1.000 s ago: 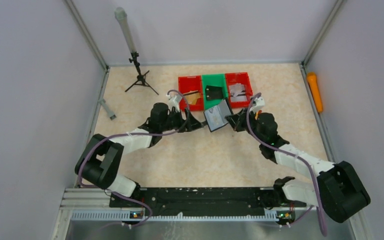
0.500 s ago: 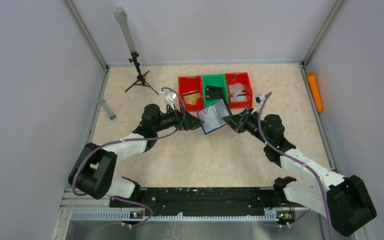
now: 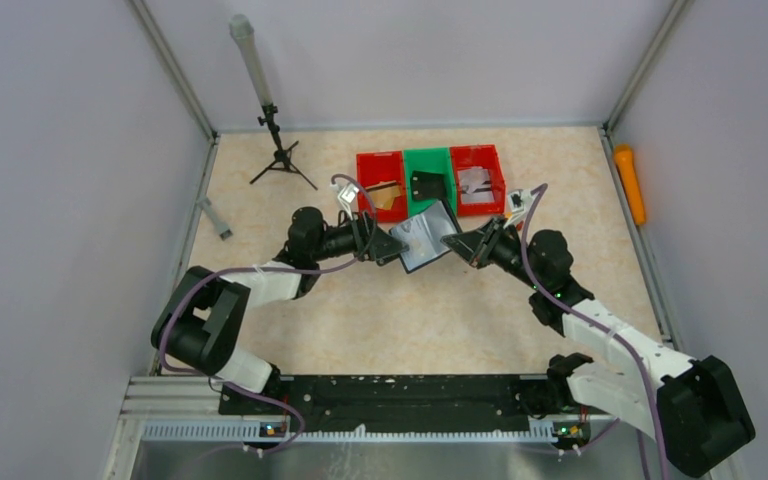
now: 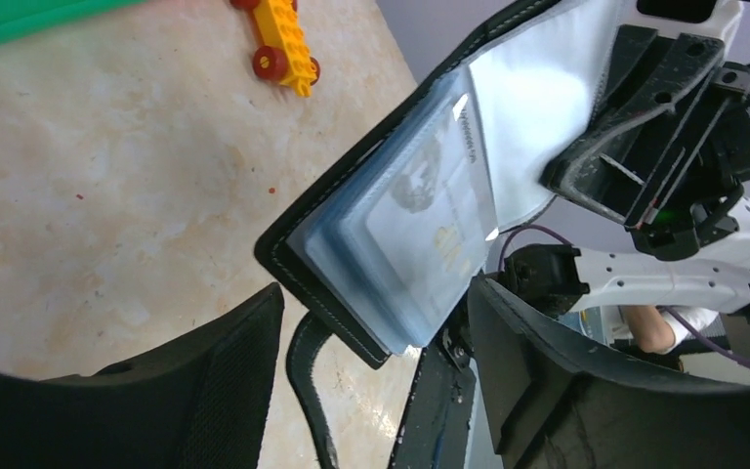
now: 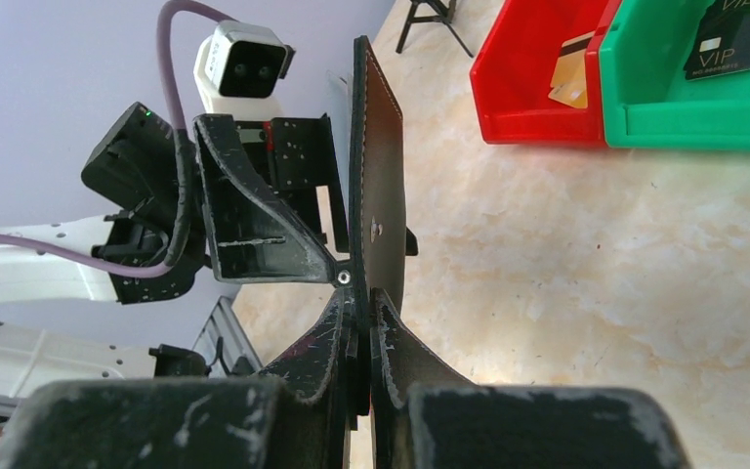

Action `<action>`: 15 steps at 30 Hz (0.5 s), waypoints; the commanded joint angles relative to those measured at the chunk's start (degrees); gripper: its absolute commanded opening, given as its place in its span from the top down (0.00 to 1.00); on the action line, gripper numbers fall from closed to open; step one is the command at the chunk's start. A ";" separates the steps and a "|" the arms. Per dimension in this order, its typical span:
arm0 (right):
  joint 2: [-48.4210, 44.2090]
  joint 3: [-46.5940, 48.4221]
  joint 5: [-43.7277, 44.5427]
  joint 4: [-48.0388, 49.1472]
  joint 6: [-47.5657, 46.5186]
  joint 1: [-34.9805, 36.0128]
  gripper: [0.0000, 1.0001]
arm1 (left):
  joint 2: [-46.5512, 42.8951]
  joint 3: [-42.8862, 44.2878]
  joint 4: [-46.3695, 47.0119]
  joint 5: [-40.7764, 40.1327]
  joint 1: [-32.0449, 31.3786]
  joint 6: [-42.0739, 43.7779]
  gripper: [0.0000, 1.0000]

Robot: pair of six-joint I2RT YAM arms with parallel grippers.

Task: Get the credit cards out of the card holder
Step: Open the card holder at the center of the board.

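Pinching the card holder [image 5: 379, 186] edge in my closed right gripper [image 5: 359, 318] | left gripper [image 4: 376, 322] gaping open around the cards [image 4: 425, 230] | risk: left catching holder with card, yanking it free.

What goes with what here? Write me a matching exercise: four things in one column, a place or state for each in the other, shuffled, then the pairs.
Things:
1 card holder
2 left claw
3 right claw
4 green bin

Places or states:
A pinched shut on a thin dark cover
B has a black card lying in it
C open, fingers wide apart
D spread open, held in the air

Pairs: 1-D, 2-C, 3-A, 4-B
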 commanded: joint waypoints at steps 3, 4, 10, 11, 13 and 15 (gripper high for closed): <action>-1.13 1.22 -1.98 4.68 1.52 -0.56 1.00 | -1.22 0.53 9.69 3.54 0.23 -1.76 0.51; -0.90 1.27 -2.04 4.81 1.63 -0.56 1.00 | -1.35 0.52 9.73 3.46 0.23 -1.66 0.61; -0.23 1.63 -1.69 3.68 0.69 -0.54 1.00 | -1.29 1.16 7.23 2.89 0.23 -0.39 0.85; -0.04 1.74 -1.80 3.68 0.53 -0.56 1.00 | -1.21 1.20 6.95 2.76 0.26 -0.21 0.85; 0.17 2.17 -1.79 2.90 0.08 -0.57 1.00 | -1.15 1.30 6.52 2.62 0.23 -0.02 0.88; 0.15 2.83 -1.19 1.30 -0.87 -0.57 0.95 | -1.24 1.28 6.28 2.60 0.23 0.20 0.90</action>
